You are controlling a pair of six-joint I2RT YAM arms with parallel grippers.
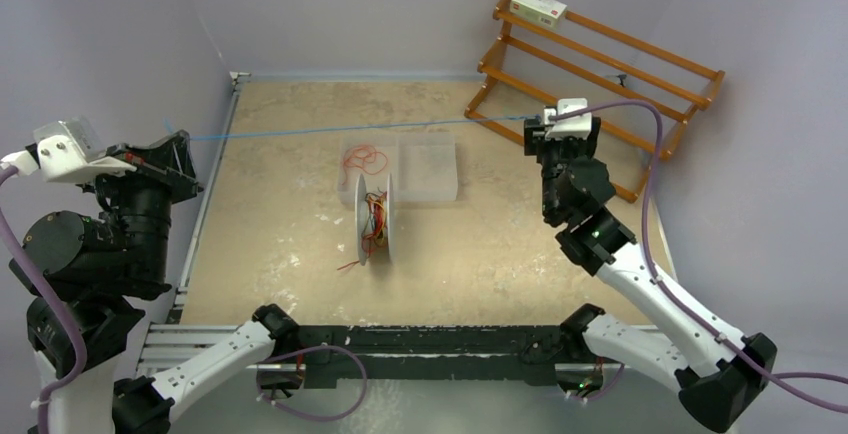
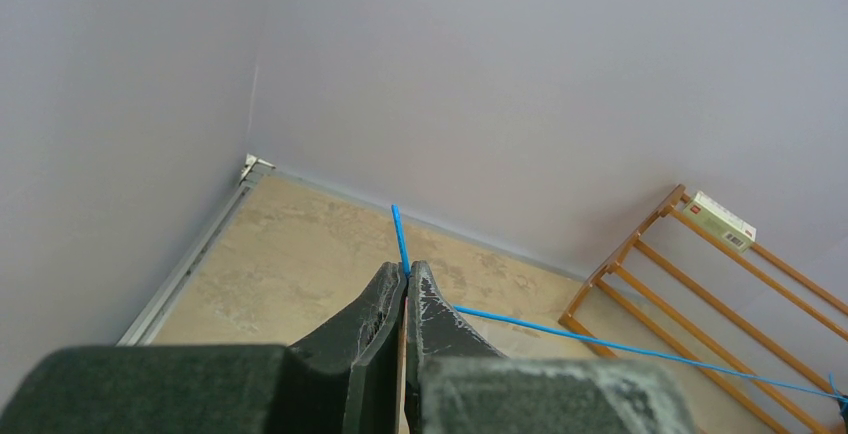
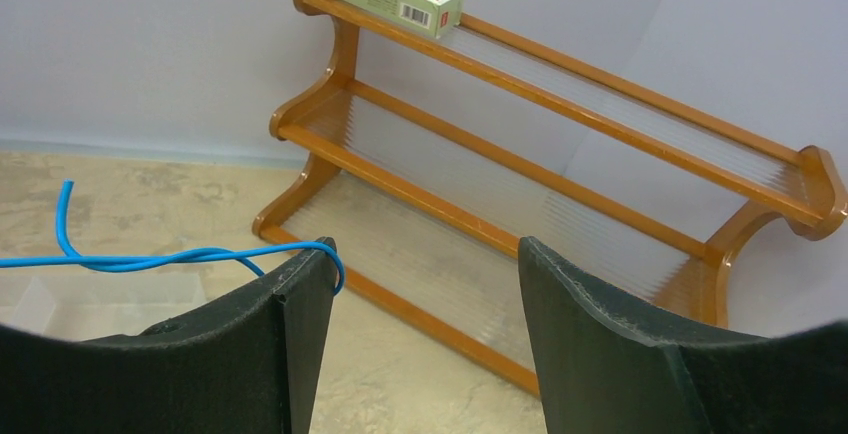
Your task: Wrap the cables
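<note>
A thin blue cable (image 1: 360,127) stretches taut across the table's far half between my two grippers. My left gripper (image 1: 180,139), raised at the far left, is shut on one end of it; the short tip (image 2: 399,234) sticks out past the fingertips. My right gripper (image 3: 425,254) is open near the wooden rack; the blue cable (image 3: 200,254) loops over its left finger (image 3: 300,294) and is not pinched. A white spool (image 1: 377,218) stands upright mid-table with red-orange cables wound on it. A loose red-orange cable (image 1: 365,159) lies in a clear tray behind the spool.
A wooden rack (image 1: 600,74) leans at the back right with a green-white box (image 1: 538,6) on its top shelf. A clear two-part tray (image 1: 430,169) lies behind the spool. Walls close the table at left and back.
</note>
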